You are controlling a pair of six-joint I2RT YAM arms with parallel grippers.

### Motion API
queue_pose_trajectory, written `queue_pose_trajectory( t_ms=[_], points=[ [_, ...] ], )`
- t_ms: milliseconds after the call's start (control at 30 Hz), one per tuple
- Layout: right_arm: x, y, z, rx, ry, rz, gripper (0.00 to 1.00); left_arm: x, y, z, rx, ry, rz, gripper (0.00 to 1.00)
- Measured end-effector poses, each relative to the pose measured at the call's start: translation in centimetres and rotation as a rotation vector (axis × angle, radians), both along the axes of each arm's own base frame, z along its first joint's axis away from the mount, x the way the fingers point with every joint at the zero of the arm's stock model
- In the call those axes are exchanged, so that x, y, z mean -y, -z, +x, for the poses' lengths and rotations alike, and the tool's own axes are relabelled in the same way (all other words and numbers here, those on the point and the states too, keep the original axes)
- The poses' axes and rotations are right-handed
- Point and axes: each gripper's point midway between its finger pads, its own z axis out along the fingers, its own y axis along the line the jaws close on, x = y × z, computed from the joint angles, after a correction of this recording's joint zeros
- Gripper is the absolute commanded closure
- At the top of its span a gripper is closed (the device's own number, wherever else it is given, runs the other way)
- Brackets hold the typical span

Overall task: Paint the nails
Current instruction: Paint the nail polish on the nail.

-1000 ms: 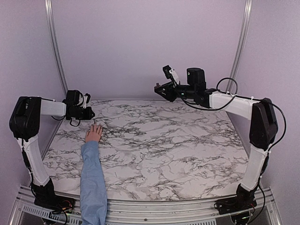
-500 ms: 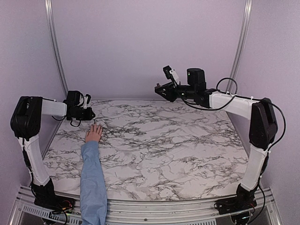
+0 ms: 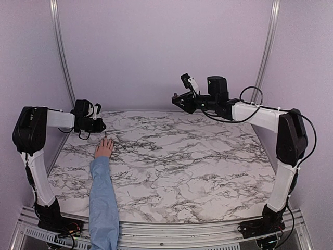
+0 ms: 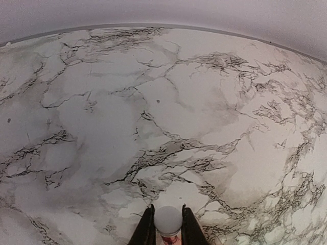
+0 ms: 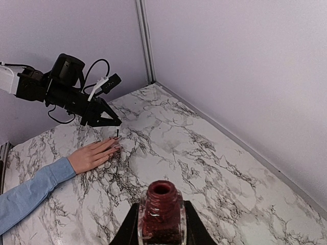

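Observation:
A light-skinned hand (image 3: 104,148) in a light blue sleeve (image 3: 103,200) lies flat on the marble table (image 3: 197,156) at the far left. Its nails (image 5: 115,145) show as small dark tips in the right wrist view. My left gripper (image 3: 102,125) hovers just beyond the fingertips, shut on a white-capped polish brush (image 4: 168,219). The thin dark brush (image 5: 117,132) points down just above a fingertip. My right gripper (image 3: 177,99) is raised at the back centre, shut on an open bottle of dark red polish (image 5: 162,209).
Lilac walls close in the back and both sides, with metal posts (image 3: 60,57) in the back corners. The sleeved forearm runs from the near edge up the left side. The left wrist view shows bare marble and the lilac wall beyond the cap.

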Motion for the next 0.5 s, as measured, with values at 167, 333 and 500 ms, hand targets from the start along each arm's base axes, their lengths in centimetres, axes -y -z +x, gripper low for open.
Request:
queue_pose_trajectory(
  t_ms=[167,333,500],
  points=[
    [0.03,0.02,0.03,0.0,0.001,0.0,1.0,0.02,0.11,-0.04,-0.003,0.001,0.001,1.0],
    [0.08,0.02,0.07,0.0,0.002,0.0,1.0,0.01,0.11,-0.04,-0.003,0.0,0.001,1.0],
    [0.15,0.02,0.12,0.0,0.003,0.0,1.0,0.0,0.2,-0.11,-0.008,0.0,0.001,1.0]
  ],
)
